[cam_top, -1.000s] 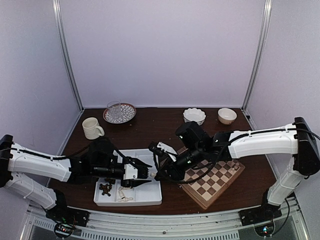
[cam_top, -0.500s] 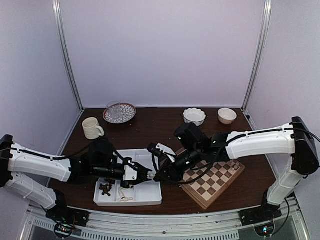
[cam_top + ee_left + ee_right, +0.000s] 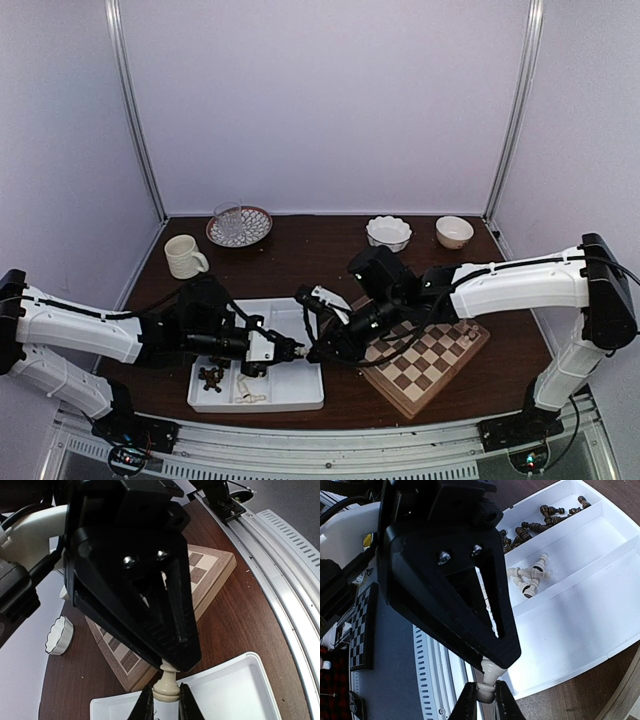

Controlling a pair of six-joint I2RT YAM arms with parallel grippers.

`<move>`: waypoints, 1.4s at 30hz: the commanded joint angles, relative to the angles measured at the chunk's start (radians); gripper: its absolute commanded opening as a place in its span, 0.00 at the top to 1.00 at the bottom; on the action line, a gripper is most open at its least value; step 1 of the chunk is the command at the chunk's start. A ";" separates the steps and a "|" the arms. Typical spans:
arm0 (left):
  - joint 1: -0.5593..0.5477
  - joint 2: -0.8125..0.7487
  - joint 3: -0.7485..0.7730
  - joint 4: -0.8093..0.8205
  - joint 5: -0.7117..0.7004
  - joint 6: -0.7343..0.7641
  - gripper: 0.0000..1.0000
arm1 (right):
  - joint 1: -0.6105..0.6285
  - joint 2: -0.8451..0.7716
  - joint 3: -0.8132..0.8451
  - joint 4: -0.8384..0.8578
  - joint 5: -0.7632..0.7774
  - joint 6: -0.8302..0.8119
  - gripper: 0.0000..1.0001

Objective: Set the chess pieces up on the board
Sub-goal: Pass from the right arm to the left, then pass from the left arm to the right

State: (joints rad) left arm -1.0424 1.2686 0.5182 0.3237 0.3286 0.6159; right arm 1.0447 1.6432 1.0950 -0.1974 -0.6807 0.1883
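- While both of my claws meet above the white tray (image 3: 300, 404), one cream chess piece (image 3: 166, 684) hangs between them, clear of the board (image 3: 432, 356).
- My left claw (image 3: 164, 701) is drawn in narrow on one end of that piece, with a finger pressed to each side.
- My right claw (image 3: 485, 700) is closed just as tight on the opposite end, so we both grip it tip to tip.
- From above, the shared piece sits over the side of the tray nearer the board.
- Loose dark pieces (image 3: 540, 524) lie in one compartment of the tray, and a few cream pieces (image 3: 530, 577) lie on their sides in the next.
- Just beside the tray, the board rests at an angle on the dark table (image 3: 300, 255).
- At the back of the table stands a scalloped bowl (image 3: 388, 232).
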 commanded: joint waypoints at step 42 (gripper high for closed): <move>-0.010 0.005 0.018 0.170 -0.184 -0.224 1.00 | -0.022 -0.082 -0.173 0.400 0.177 0.103 0.70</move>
State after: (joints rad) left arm -1.0473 1.2682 0.5182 0.4297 0.1345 0.4053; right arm 1.0149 1.5509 0.9077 0.1783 -0.5041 0.2935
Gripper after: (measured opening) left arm 0.126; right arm 0.309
